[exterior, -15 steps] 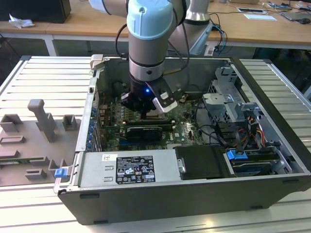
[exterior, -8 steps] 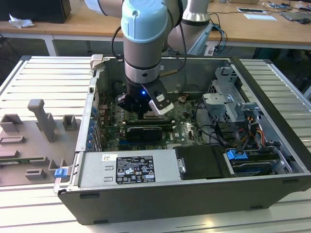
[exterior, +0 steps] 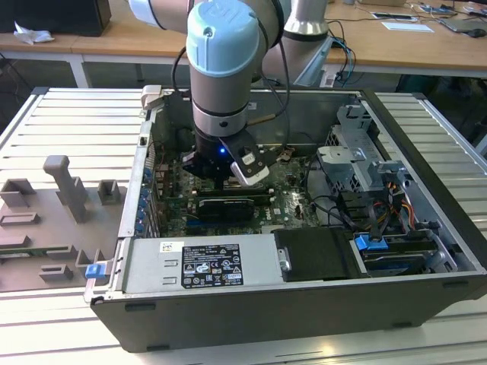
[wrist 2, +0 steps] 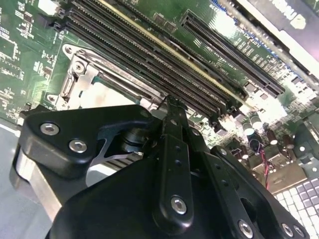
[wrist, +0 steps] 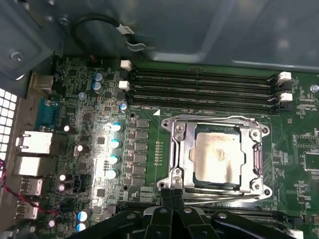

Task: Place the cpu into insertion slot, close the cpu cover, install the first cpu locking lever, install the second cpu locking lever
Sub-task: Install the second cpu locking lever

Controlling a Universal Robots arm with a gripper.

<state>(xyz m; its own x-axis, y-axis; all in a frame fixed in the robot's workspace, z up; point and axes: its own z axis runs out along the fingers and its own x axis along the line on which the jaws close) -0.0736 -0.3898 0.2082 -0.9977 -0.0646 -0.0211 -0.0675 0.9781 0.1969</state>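
Just above the motherboard, the pincer (wrist: 172,199) hangs with fingertips pressed together, holding nothing, at the near edge of the insertion slot (wrist: 217,157). Beyond it the cpu (wrist: 217,158) lies seated, the cpu cover (wrist: 182,149) shut over its rim; both levers look latched, though I cannot be sure

You see bright light from above. It shines white off the green board (wrist 2: 249,59) in the second wrist view. Under the gripper (wrist 2: 172,107) it is dark.
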